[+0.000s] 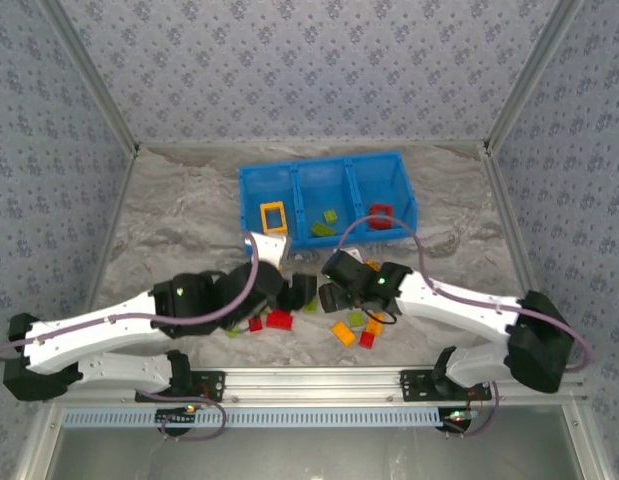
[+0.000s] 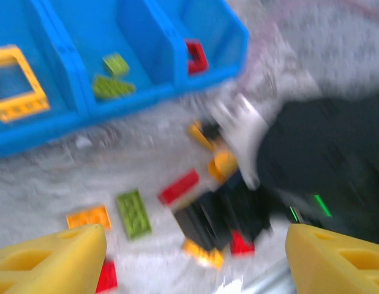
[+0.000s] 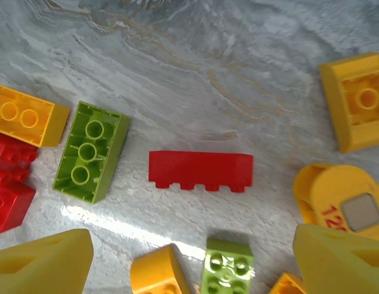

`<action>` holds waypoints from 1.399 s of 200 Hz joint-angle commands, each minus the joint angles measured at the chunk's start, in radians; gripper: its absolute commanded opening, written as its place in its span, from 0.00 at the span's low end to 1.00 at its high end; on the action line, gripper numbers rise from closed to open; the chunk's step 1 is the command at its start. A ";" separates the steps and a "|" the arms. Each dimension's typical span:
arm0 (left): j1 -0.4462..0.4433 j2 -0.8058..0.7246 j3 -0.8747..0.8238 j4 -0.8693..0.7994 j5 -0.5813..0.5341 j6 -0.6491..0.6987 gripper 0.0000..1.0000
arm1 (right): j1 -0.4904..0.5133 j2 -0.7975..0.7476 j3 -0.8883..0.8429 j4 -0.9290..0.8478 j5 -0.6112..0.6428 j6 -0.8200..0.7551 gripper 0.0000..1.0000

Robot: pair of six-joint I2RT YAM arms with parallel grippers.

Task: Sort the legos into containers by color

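Fingers of my left gripper (image 2: 192, 263) stand wide apart and grip nothing, their yellow tips at the bottom corners of the left wrist view. Those of my right gripper (image 3: 192, 260) are spread just as wide and are also empty. Seen from above, both grippers hang close to each other over the loose legos (image 1: 342, 332) scattered on the marbled table (image 1: 179, 220), just in front of the blue bin (image 1: 319, 165). Under my right gripper a long red brick (image 3: 200, 170) lies flat, clear of its neighbours. To its left is a lime green brick (image 3: 91, 152), just beside an orange brick (image 3: 24, 115), with red bricks (image 3: 8, 184) at the picture's edge. Between my right fingertips lie a rounded orange piece (image 3: 161, 269) and a small green brick (image 3: 226, 263), side by side, with no finger on either. Near my right-hand finger sits a round orange piece with a grey patch (image 3: 339, 199). In the bin, the left compartment holds an orange frame (image 1: 274, 217), the middle one lime green pieces (image 1: 329, 220), and the right one a red frame (image 1: 381, 215). My left wrist view is blurred, but a lime green plate (image 2: 134, 213) and a red bar (image 2: 178, 187) can be made out lying on the table ahead of my left fingers.
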 commanded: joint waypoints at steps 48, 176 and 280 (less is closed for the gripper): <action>-0.189 -0.109 -0.068 -0.057 -0.164 -0.042 0.78 | -0.052 0.220 0.062 -0.004 -0.031 0.045 0.91; -0.189 -0.052 -0.094 -0.008 -0.170 -0.055 0.79 | -0.100 0.327 0.073 0.111 -0.046 0.019 0.62; -0.186 0.123 0.083 0.169 -0.195 0.114 0.79 | -0.420 -0.058 0.136 -0.025 -0.034 -0.091 0.59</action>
